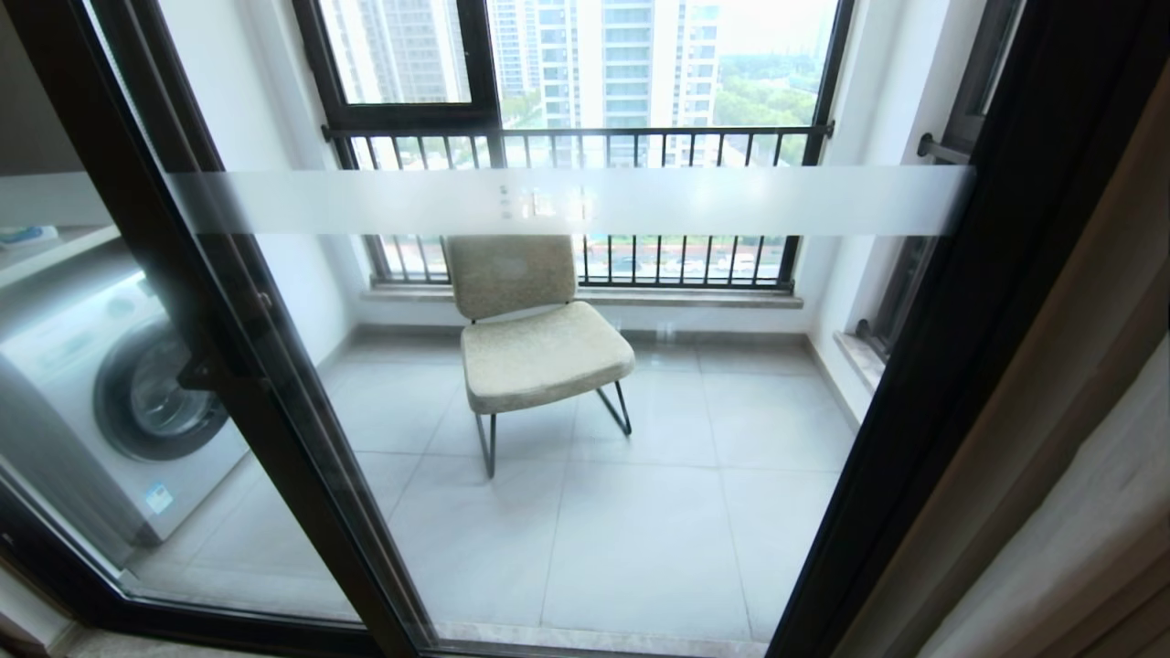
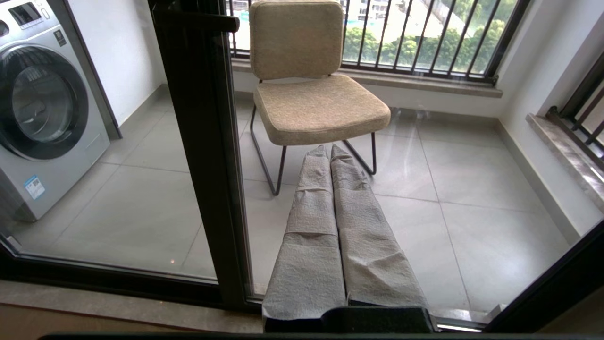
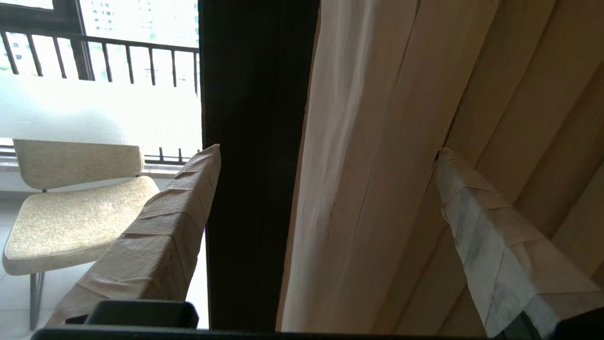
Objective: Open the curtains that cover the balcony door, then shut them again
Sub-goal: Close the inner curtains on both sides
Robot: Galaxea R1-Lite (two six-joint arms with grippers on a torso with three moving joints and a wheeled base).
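Curtains (image 1: pixel 1079 439) gathered at the right edge beside the black frame of the balcony door (image 1: pixel 923 384), glass uncovered, right gripper (image 3: pixel 325 156) spread wide facing the folds, left gripper (image 2: pixel 330 151) closed, holding nothing, chair (image 1: pixel 535 338) alone on open tiles, washing machine (image 1: pixel 110 402) left, its label unreadable.

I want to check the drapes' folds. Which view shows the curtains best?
The right wrist view: the beige pleated curtains fill its half beside the black door frame. The head view shows only an edge strip; the left wrist view shows none.
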